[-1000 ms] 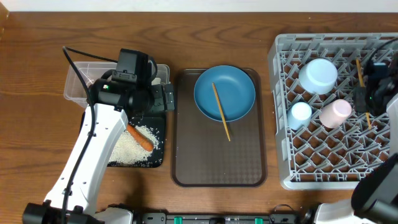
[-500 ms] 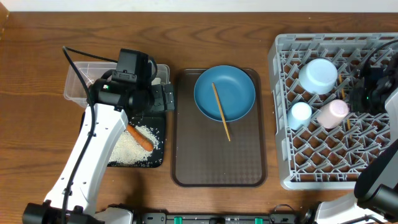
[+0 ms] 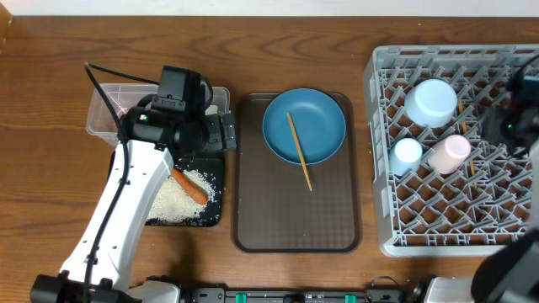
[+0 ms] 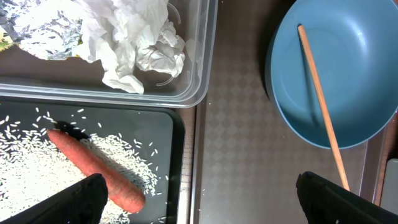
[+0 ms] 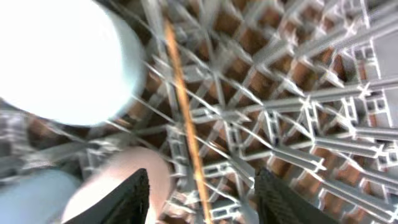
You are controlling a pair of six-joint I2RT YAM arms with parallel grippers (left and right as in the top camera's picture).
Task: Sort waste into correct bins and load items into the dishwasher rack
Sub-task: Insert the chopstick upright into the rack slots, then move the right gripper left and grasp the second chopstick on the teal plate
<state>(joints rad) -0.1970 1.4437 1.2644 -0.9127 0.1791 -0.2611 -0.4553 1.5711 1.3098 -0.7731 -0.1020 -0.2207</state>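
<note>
Right gripper (image 5: 200,177) is still at the rack's right edge and has let go of chopstick 1 (image 5: 183,118). Fingers are now apart w/ nothing clamped. Stick 1 lies slanted in the rack (image 3: 376,168) lattice, running betw. the open fingers, close by the pink cup (image 3: 452,153). White cup and blue cup (image 3: 408,154) are also in the rack.

Left gripper (image 4: 199,186) is spread wide and empty, far left of the rack, over the carrot (image 4: 93,165) and rice (image 4: 127,146).

Risks:
- Stick 1 is thin vs the grid holes, so prob. slides thru or tips if bumped.
- A finger could snag it on lift-out, since it sits betw. them.
- Stick 2 (image 3: 299,151) lies flat on the plate (image 3: 324,114), left of the rack. It's a hard pinch and may roll or skid.
- Arms could clash if both go for the plate.
</note>
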